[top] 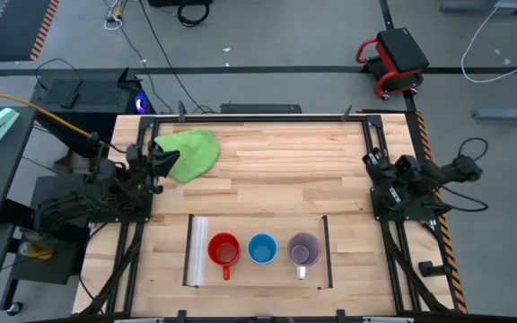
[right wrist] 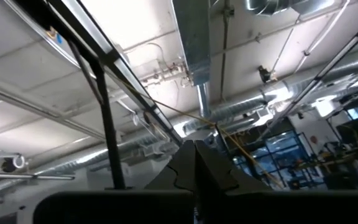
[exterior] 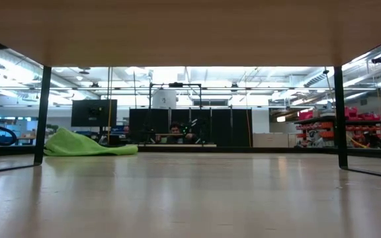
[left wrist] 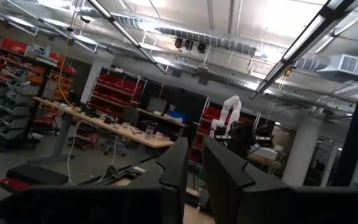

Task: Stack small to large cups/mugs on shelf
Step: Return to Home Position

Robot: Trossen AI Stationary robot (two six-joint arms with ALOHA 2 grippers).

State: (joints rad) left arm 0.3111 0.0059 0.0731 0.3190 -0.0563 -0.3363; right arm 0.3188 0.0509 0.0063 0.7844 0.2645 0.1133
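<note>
Shelf: near middle of the table.
On it: left mug, middle mug, right mug, side by side.
Cloth: far left, beside my left gripper, not touching.
My right gripper: right edge.

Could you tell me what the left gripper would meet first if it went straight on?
Likely nothing close: seen from above, the left gripper points toward the green cloth, but its wrist view shows only the room beyond, so it probably clears it.

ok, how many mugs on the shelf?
3, in a row on the shelf: red mug leftmost in the high view, blue mug in the middle, purple mug rightmost. None look hidden.
</note>
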